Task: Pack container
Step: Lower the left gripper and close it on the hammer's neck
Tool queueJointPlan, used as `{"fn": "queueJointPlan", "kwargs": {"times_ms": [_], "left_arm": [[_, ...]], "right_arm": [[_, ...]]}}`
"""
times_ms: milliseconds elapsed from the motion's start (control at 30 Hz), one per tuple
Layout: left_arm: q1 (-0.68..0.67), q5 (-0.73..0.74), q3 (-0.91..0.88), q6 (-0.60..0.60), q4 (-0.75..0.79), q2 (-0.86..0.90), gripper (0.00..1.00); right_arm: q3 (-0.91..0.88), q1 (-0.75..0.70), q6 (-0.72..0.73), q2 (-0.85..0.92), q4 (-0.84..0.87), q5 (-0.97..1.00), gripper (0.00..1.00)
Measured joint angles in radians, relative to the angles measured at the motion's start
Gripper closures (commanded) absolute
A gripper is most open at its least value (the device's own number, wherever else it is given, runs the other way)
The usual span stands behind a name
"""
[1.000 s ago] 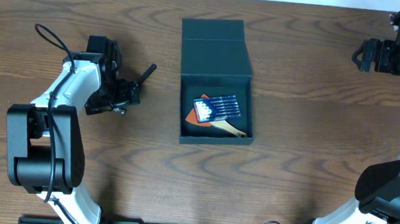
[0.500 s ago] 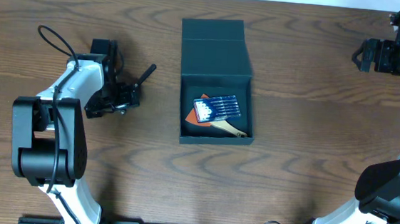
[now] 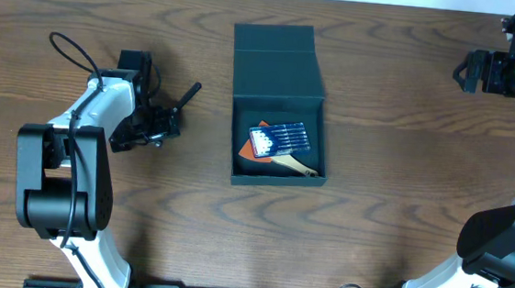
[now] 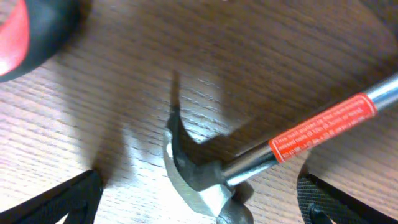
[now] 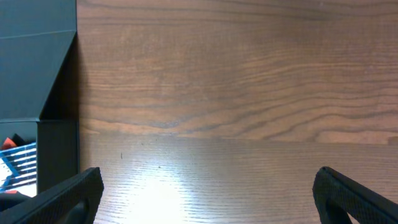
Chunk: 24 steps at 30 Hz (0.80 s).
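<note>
The container (image 3: 279, 109) is a dark teal box in the middle of the table, its flap lid folded back. A blue card of small tools (image 3: 281, 139) and a wooden-handled tool (image 3: 297, 166) lie inside. A hammer (image 4: 196, 168) with a steel shaft and a red label lies on the table to the left; its dark grip (image 3: 188, 94) points at the box. My left gripper (image 3: 151, 122) hovers open over the hammer head, one finger on each side (image 4: 199, 208), touching nothing. My right gripper (image 3: 470, 71) stands open at the far right, over bare wood (image 5: 205, 199).
A rounded red and black thing (image 4: 25, 31) shows at the top left of the left wrist view. The container's wall (image 5: 37, 93) fills the left edge of the right wrist view. Bare wooden tabletop (image 3: 402, 174) lies between the box and the right arm.
The left arm has lowered slightly over the hammer and is still moving slowly. The right arm and the container have not moved.
</note>
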Motion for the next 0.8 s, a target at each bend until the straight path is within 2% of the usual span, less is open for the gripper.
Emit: {"fn": "queueJointPlan", "kwargs": {"times_ms": [167,367,800], "left_arm": [[0.000,-0.008,0.000,-0.015,0.001,0.000,0.10],[0.000,-0.015,0.000,-0.026,0.001,0.000,0.32],[0.000,-0.016,0.000,-0.026,0.002,0.000,0.43]], "right_arm": [[0.000,0.000,0.000,0.000,0.000,0.000,0.01],[0.000,0.000,0.000,0.000,-0.001,0.000,0.01],[0.000,0.000,0.000,0.000,-0.002,0.000,0.01]]}}
